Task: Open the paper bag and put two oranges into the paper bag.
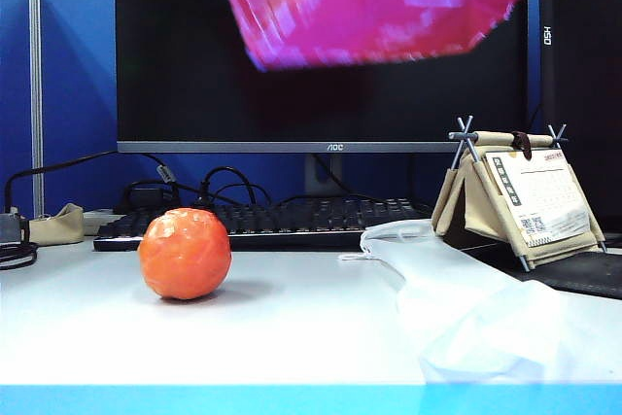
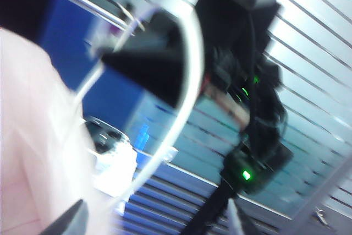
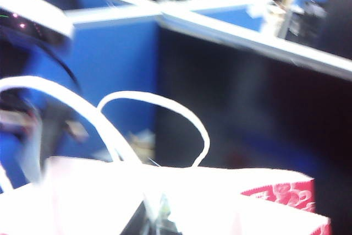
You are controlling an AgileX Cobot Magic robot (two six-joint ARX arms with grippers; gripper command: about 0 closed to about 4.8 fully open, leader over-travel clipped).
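Exterior view, near to far. Pale grey surface point(image 1: 292, 337) with a blue front edge. On its right side lies a thin translucent white plastic sheet point(image 1: 466, 308), crumpled, trailing toward the front edge. Left of centre sits one glossy orange round fruit with wrinkly skin point(image 1: 185, 253), resting on the surface, well apart from the sheet. Only one orange is visible. Behind it a black keyboard point(image 1: 282, 221) with loose black cables, then a black AOC monitor point(image 1: 321, 65). To the right, a beige desk calendar on a metal stand point(image 1: 520, 196). Blue partition panels at far left.

The large red paper bag with white markings point(image 1: 379, 2) hangs in the air at the top of the view, tilted and motion-blurred, well above the surface and in front of the monitor. Neither gripper shows in this view.

Left wrist view: heavily blurred. A white cord handle point(image 2: 181, 114) arcs across the picture; a pale pinkish wall of the bag point(image 2: 33, 152) fills one side. The other arm's dark body with green lights point(image 2: 247, 136) is beyond. Left gripper point(image 2: 157, 224): dark finger tips barely visible at the frame edge; cannot tell how the jaws stand.

Right wrist view: right gripper point(image 3: 151, 221) is at the bag's white top rim point(image 3: 181, 191), jaws pressed together on it. Two white cord loops rise above the rim.
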